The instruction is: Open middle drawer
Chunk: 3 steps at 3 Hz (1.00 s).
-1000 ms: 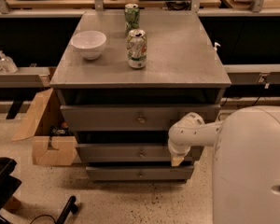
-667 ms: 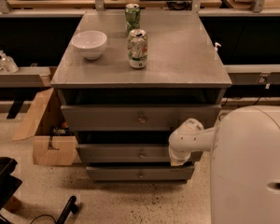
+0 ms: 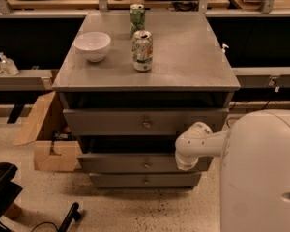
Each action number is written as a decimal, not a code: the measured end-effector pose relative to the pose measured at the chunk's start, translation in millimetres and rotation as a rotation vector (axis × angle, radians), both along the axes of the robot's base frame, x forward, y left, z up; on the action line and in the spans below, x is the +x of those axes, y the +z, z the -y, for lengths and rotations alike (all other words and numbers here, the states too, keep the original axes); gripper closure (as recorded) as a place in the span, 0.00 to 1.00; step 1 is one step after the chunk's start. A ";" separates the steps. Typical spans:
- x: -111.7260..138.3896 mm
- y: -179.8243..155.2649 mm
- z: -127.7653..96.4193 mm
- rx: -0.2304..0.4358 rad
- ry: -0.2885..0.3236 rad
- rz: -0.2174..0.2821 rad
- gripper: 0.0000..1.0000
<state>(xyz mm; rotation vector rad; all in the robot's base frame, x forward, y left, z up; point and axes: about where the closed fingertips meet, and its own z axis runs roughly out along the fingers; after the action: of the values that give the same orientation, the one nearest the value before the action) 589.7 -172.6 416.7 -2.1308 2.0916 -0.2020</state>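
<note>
Pulled closer, your bent arm [image 3: 199, 140] sets the gripper [image 3: 185, 164] at the middle drawer [image 3: 121, 163], whose knob [image 3: 146, 165] lies to its left. You cannot tell whether it grips. Three drawers, two cans [image 3: 142, 50], one bowl [image 3: 93, 45].

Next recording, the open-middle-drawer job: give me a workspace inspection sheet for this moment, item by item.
Surface: grey metal cabinet top, carrying three items.
Job's things: middle drawer, wide grey front with a small round knob; knob not held; how far out it is, cannot tell.
Clutter: white round bowl, green-and-white drink can, green can behind it; all upright.
Grippers: gripper on the white arm, in front of the right end of the middle drawer's front, right of the knob.
Cables: dark cables on the wooden bench behind.
Surroundings: open cardboard box on the floor left of the cabinet; clear bottles on the left ledge.
</note>
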 end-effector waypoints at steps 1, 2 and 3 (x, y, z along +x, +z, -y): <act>0.0 6.0 0.0 0.000 0.000 0.000 1.00; 0.0 12.6 0.0 0.000 0.000 0.000 1.00; 0.0 12.6 0.0 0.000 0.000 0.000 1.00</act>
<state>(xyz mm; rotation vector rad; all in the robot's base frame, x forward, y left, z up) 589.7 -172.6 429.2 -2.1307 2.0915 -0.2021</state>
